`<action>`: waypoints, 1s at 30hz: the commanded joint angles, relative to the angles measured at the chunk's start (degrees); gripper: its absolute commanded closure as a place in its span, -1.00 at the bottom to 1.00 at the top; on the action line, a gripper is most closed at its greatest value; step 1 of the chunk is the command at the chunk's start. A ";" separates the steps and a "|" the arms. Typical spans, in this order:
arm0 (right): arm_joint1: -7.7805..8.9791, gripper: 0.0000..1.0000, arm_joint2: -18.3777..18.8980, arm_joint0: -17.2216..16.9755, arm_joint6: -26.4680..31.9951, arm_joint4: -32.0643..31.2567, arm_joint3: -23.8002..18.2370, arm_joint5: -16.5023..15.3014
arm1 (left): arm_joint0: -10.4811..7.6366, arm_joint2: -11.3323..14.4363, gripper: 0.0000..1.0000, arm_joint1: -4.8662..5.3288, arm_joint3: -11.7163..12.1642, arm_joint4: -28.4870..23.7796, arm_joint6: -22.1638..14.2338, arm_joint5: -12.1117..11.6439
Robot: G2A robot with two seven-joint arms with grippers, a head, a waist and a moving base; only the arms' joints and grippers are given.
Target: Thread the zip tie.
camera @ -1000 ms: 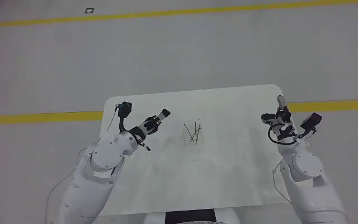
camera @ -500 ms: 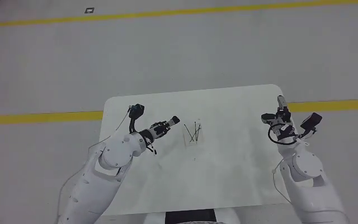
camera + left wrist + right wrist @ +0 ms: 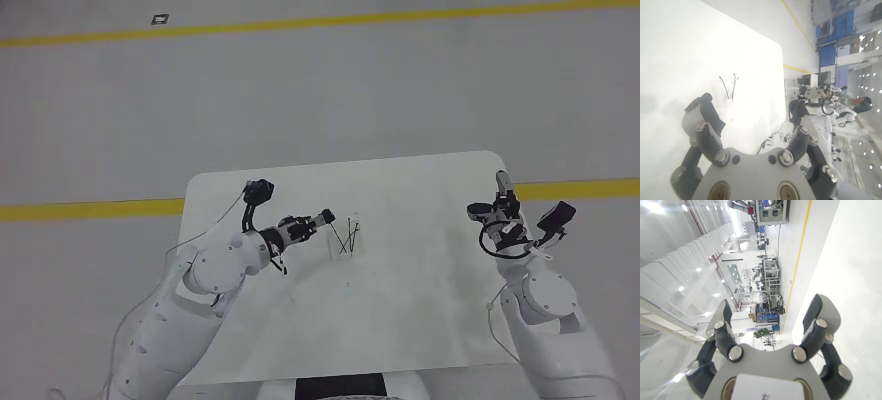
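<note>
A small crossed pile of thin black zip ties [image 3: 346, 237] lies near the middle of the white table [image 3: 420, 290]; the left wrist view shows the zip ties [image 3: 729, 88] just ahead of the fingers. My left gripper [image 3: 326, 216] hovers just left of the pile, open with nothing between its fingers [image 3: 751, 106]. My right gripper [image 3: 501, 182] sits at the table's right edge, pointing away over the floor, open and empty [image 3: 770, 308].
A faint clear sheet [image 3: 343, 245] lies under the ties. Yellow floor lines [image 3: 90, 210] run behind the table. Bare tabletop spreads between the pile and the right arm.
My left arm has swung right across the table, bringing its gripper from well left of the zip ties to just beside them. The right arm has not moved.
</note>
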 commanded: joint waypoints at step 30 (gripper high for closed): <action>0.00 -1.00 0.00 0.00 0.00 0.00 0.00 0.00 | -11.53 9.31 -1.00 -6.22 11.55 7.87 -8.83 -0.34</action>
